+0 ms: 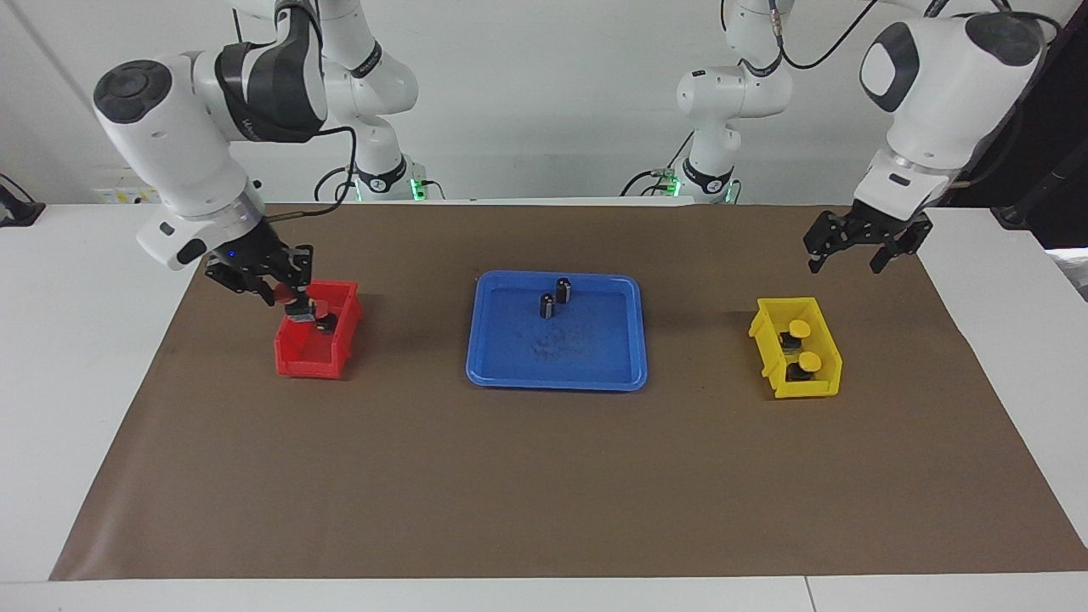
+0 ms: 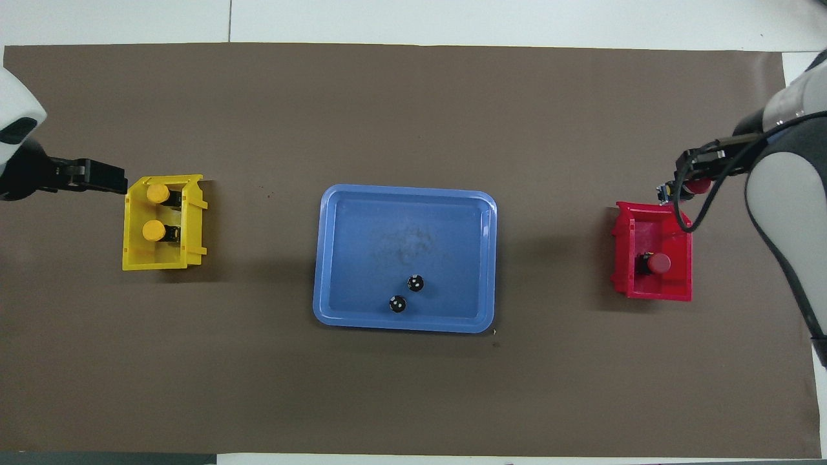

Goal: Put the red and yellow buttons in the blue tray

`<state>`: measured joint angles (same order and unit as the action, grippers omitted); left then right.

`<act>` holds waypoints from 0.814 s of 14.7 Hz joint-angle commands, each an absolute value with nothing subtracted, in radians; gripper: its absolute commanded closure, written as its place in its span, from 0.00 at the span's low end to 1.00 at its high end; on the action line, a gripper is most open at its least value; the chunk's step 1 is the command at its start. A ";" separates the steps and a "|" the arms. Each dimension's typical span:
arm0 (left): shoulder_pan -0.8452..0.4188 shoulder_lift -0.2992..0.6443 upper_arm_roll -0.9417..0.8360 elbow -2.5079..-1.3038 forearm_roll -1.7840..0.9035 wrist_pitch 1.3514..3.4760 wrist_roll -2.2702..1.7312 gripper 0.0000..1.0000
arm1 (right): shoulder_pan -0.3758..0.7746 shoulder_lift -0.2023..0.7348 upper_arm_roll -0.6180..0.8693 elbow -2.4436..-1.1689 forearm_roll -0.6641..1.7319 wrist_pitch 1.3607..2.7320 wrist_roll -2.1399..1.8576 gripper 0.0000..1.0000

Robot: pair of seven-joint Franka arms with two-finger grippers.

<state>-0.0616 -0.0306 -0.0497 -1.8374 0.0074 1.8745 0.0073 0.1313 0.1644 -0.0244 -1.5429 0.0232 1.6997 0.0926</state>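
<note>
My right gripper (image 1: 291, 303) is shut on a red button (image 2: 698, 186), held high above the red bin (image 1: 299, 357). A second red button (image 2: 658, 263) lies in that bin (image 2: 620, 252). Two yellow buttons (image 2: 157, 192) (image 2: 153, 230) lie in the yellow bin (image 2: 134, 258); they also show in the facing view (image 1: 797, 328) (image 1: 808, 363). My left gripper (image 1: 847, 257) is open and empty, up in the air beside the yellow bin (image 1: 769, 319). The blue tray (image 1: 557, 365) lies mid-table between the bins and holds no coloured button; it also shows in the overhead view (image 2: 362, 226).
Two small dark cylinders (image 1: 563, 290) (image 1: 547, 306) stand in the tray, in the part nearer to the robots; they also show in the overhead view (image 2: 415, 282) (image 2: 398, 304). A brown mat (image 1: 544, 493) covers the table.
</note>
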 commanded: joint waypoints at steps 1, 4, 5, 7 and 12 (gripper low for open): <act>-0.058 -0.035 -0.043 -1.940 0.008 1.983 -0.005 0.21 | 0.306 0.250 -0.015 -1.466 0.040 1.771 0.402 0.77; -0.057 0.032 -0.043 -1.944 0.008 2.049 -0.008 0.30 | 0.446 0.308 -0.017 -1.535 0.031 1.929 0.612 0.77; -0.055 0.052 -0.041 -1.945 0.008 2.068 -0.008 0.34 | 0.475 0.314 -0.015 -1.557 0.029 1.968 0.655 0.77; -0.052 0.083 -0.041 -1.959 0.008 2.120 -0.008 0.36 | 0.550 0.368 -0.018 -1.571 0.017 2.006 0.756 0.76; -0.032 0.146 -0.041 -1.982 0.008 2.247 -0.006 0.36 | 0.621 0.439 -0.017 -1.598 -0.021 2.089 0.834 0.75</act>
<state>-0.0436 0.1370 -0.0412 -1.9619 0.0074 2.1938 0.0014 0.5972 0.4300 -0.0119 -1.5736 -0.0066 2.0531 0.8000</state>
